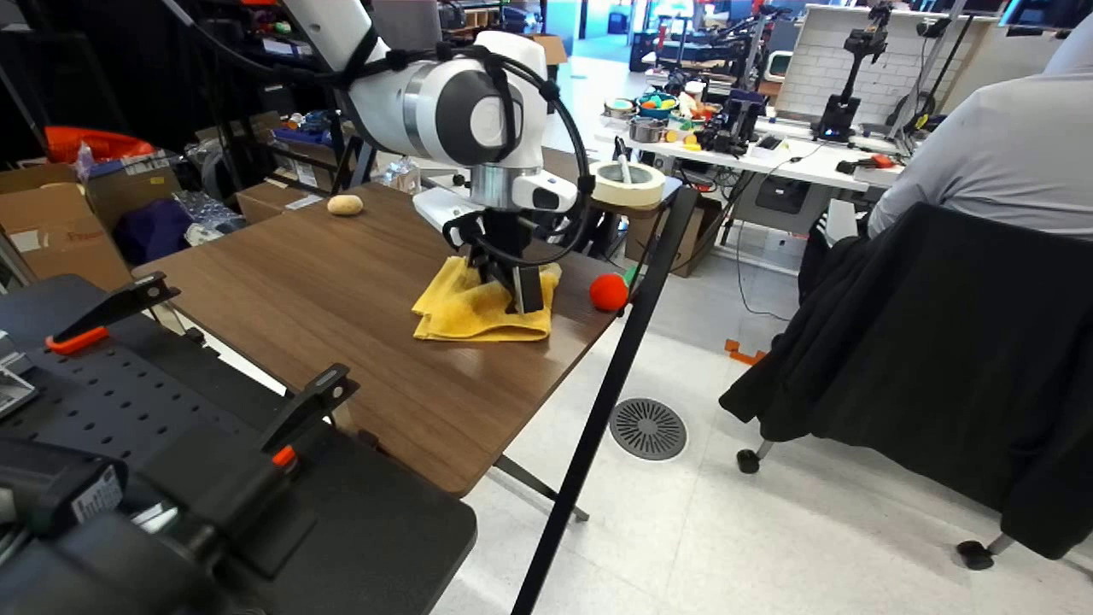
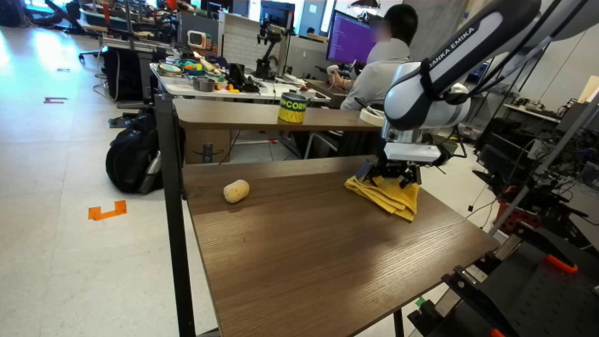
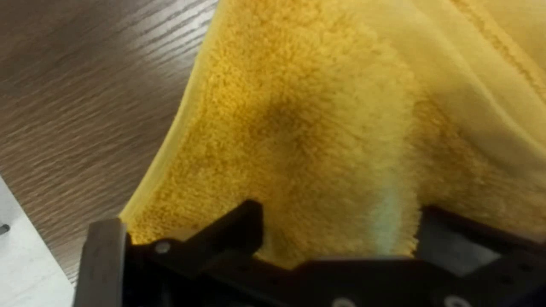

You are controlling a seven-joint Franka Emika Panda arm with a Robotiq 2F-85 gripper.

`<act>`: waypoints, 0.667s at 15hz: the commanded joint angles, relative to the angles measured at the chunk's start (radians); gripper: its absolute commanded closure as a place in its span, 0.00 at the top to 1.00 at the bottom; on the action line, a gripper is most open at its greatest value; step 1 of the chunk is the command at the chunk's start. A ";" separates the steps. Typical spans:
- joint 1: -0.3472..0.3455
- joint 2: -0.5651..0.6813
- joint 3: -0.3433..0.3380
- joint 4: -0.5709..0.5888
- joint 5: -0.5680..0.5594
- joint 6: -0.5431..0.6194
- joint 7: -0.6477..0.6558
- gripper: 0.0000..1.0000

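End effector (image 2: pixel 387 178) spread over yellow towel (image 2: pixel 393 199).
Jaws stand at full spread, nothing gripped; in the wrist view the towel rises between them. It lies folded close to one edge of the table (image 2: pixel 304 243), well apart from the potato (image 2: pixel 236 191). Expected handling: light, limp, with a plush pile likely to resist slipping. Best hold: pinch the raised fold between the jaws, taking several layers.

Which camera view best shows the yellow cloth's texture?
The wrist view: the yellow cloth fills much of it, close enough to show fuzzy pile and folds, though cropped. Both exterior views show it smaller, on the table, partly hidden by the gripper.
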 commanded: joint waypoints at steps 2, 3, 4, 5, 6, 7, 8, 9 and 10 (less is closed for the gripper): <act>-0.061 0.174 0.023 0.274 0.068 -0.154 0.051 1.00; -0.072 0.185 0.041 0.313 0.087 -0.163 0.047 1.00; -0.078 0.197 0.056 0.354 0.102 -0.183 0.039 1.00; -0.079 0.210 0.070 0.395 0.113 -0.175 0.038 1.00; -0.072 0.211 0.082 0.401 0.118 -0.145 0.032 1.00; -0.066 0.207 0.093 0.401 0.118 -0.117 0.021 1.00; -0.053 0.206 0.103 0.388 0.114 -0.069 0.005 1.00; -0.032 0.200 0.108 0.361 0.099 -0.012 -0.011 1.00; -0.006 0.196 0.108 0.328 0.082 0.047 -0.026 1.00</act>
